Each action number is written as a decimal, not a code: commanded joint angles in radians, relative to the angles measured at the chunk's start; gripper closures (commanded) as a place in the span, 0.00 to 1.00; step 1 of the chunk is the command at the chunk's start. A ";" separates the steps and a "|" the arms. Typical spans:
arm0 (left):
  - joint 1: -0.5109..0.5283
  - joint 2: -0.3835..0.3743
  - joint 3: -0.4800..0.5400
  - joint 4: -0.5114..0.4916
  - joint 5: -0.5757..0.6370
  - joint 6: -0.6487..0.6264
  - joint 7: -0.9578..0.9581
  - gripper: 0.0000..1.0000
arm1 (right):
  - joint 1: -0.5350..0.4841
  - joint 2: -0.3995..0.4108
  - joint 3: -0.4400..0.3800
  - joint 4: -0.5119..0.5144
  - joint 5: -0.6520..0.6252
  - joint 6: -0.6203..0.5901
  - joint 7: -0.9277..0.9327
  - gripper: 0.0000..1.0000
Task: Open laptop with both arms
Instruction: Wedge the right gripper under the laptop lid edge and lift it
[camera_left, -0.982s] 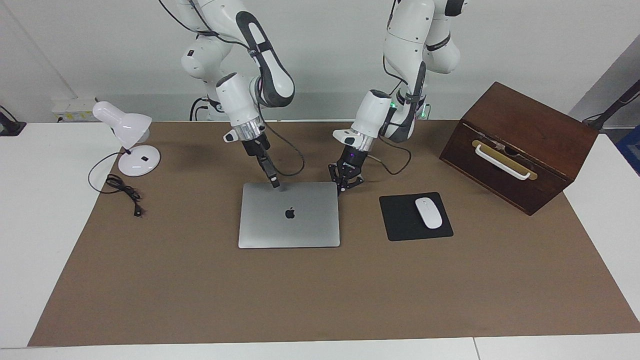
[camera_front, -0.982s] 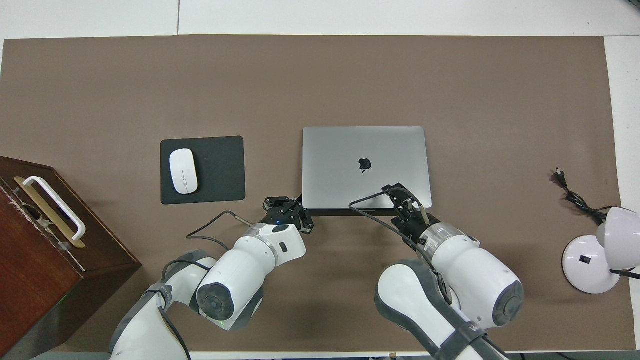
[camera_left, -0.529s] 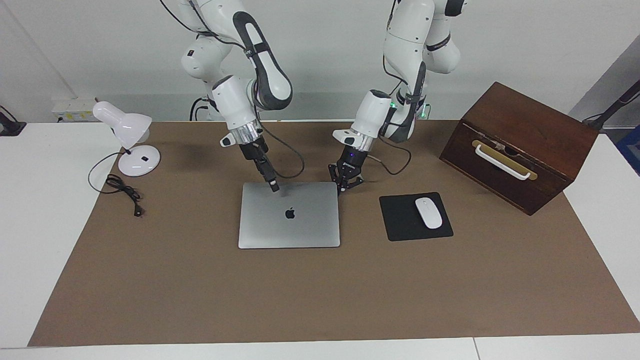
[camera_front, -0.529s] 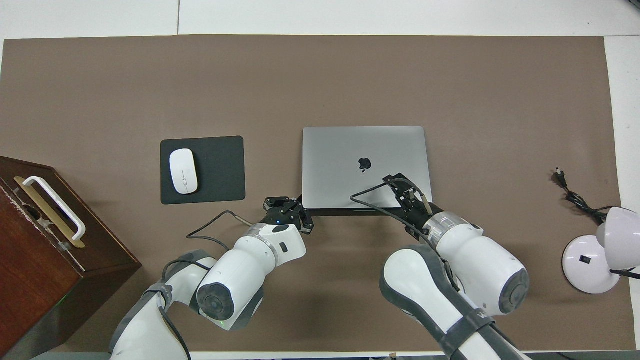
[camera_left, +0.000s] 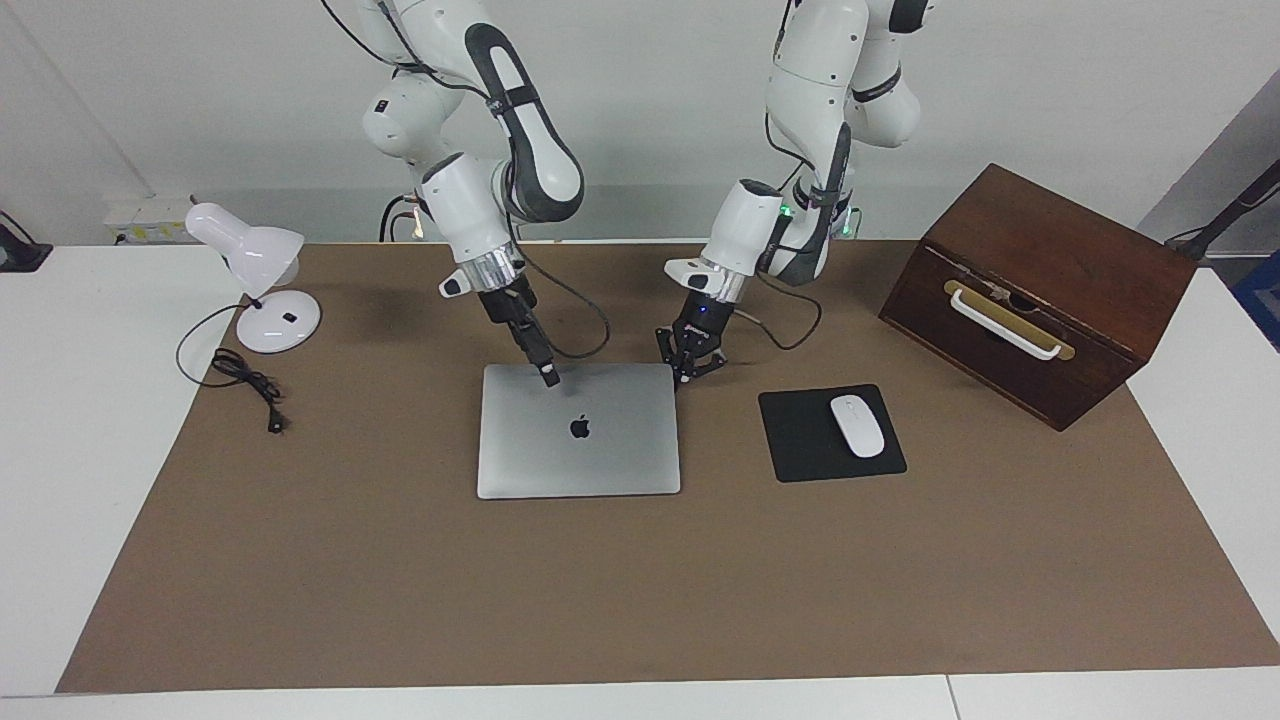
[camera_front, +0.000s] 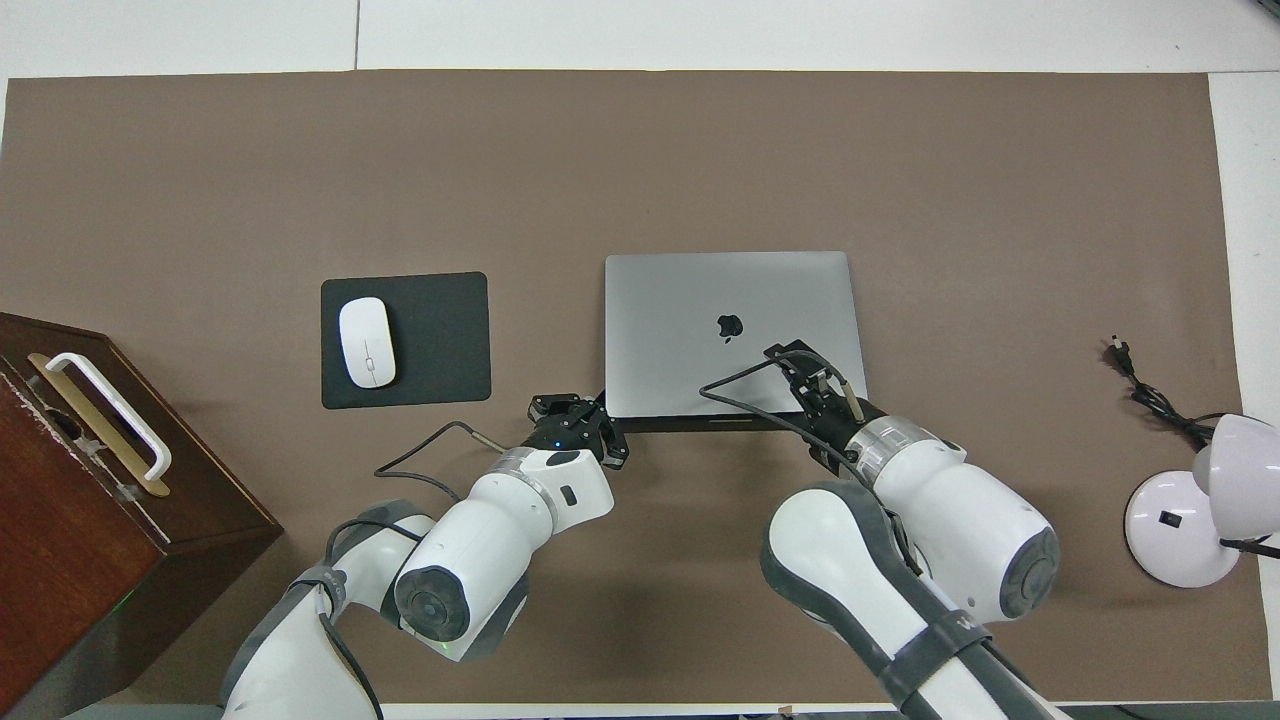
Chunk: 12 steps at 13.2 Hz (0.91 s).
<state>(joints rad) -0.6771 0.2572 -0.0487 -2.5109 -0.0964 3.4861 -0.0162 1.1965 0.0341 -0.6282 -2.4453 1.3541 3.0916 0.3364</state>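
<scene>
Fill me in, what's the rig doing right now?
Two arms are working on a slightly open laptop on the brown mat. The right gripper is on the lid near the edge closest to the robots. The left gripper, shut, sits at the laptop's corner toward the left arm's end, empty. The lid is raised a little. The mouse on its black pad, the wooden box and the lamp are untouched.
</scene>
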 joint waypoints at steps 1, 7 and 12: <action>-0.035 0.080 -0.007 0.066 0.024 0.021 -0.015 1.00 | -0.018 0.056 -0.011 0.100 0.043 -0.045 -0.063 0.00; -0.033 0.088 -0.007 0.064 0.027 0.021 -0.015 1.00 | -0.018 0.075 -0.019 0.138 0.043 -0.054 -0.062 0.00; -0.016 0.094 -0.005 0.061 0.072 0.021 -0.011 1.00 | -0.020 0.079 -0.025 0.152 0.043 -0.068 -0.062 0.00</action>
<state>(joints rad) -0.6837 0.2630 -0.0477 -2.5058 -0.0809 3.4921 -0.0161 1.1949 0.0879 -0.6377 -2.3772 1.3542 3.0593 0.3363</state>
